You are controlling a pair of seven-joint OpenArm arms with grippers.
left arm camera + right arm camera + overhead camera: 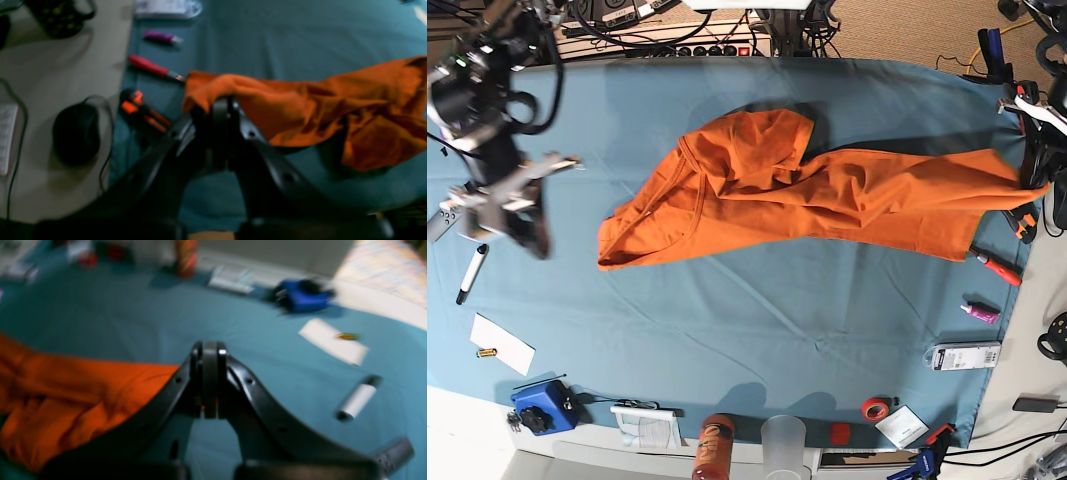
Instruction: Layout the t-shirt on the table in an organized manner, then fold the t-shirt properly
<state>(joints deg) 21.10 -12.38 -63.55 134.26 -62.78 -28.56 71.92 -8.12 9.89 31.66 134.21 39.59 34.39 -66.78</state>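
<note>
The orange t-shirt (827,200) lies stretched in a long, wrinkled band across the teal table (777,330), bunched towards its left end. At the table's right edge my left gripper (1034,180) is shut on a corner of it. In the left wrist view that cloth (317,106) drapes over the closed fingertips of the left gripper (227,103) and hangs above the table. My right gripper (535,240) is shut and holds nothing, standing apart from the shirt's left end. In the right wrist view the t-shirt (83,390) lies left of the closed right gripper (210,346).
Near the left gripper lie a red-handled tool (150,66), a purple marker (160,36), orange-black pliers (143,110) and a black mouse (76,131). Near the right gripper are a white paper (333,341), a silver cylinder (357,400) and a blue device (302,295). A cup (785,440) and a bottle (715,445) stand at the front edge.
</note>
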